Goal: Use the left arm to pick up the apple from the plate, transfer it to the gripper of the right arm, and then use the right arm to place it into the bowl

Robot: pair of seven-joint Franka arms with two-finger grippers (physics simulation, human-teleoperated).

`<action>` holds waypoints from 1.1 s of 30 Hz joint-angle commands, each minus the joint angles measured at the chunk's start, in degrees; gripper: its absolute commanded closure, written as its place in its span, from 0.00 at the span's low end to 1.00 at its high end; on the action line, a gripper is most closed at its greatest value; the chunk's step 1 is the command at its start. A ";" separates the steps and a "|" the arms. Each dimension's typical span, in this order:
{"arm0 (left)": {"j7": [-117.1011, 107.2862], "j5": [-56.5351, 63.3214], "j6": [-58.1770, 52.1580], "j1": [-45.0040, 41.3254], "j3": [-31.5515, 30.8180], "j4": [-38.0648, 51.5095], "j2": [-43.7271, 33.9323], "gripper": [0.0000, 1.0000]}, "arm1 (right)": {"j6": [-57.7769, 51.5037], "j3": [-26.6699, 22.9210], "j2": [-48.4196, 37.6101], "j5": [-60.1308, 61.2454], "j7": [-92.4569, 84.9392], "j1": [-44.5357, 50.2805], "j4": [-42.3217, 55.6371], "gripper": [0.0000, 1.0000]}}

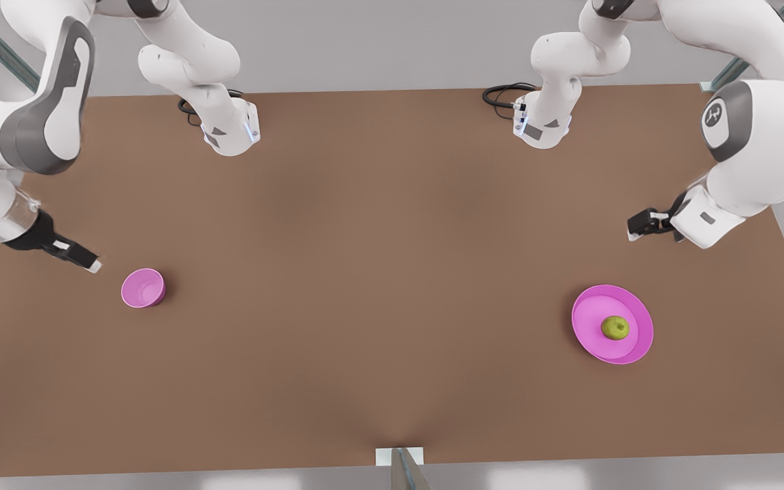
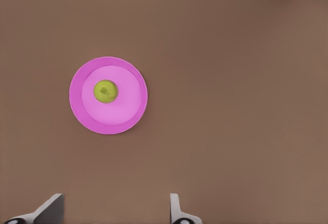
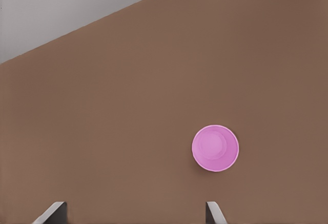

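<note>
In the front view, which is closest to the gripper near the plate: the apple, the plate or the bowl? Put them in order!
From the left gripper, open at the front view's right:
1. The plate, just below it in the picture.
2. The apple, sitting on the plate's middle.
3. The bowl, far across the table, by the right gripper.

Yellow-green apple sat stem dimple up at the centre of the wide shallow magenta plate on the front view's right, while the small deep pink bowl stood upright, empty, far off on the left.
</note>
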 commanded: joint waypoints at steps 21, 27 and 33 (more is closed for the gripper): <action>3.75 -0.32 44.89 7.15 0.26 -14.73 24.65 0.00 | 2.92 0.48 1.62 2.05 -6.73 -0.25 -0.27 0.00; 3.75 -0.32 46.39 7.86 0.26 -14.56 28.16 0.00 | 2.92 0.48 1.88 2.05 -6.73 -0.17 -0.18 0.00; 3.75 -0.32 46.39 7.86 0.35 -14.64 31.07 0.00 | 2.92 0.48 1.97 2.05 -6.73 -0.25 -0.27 0.00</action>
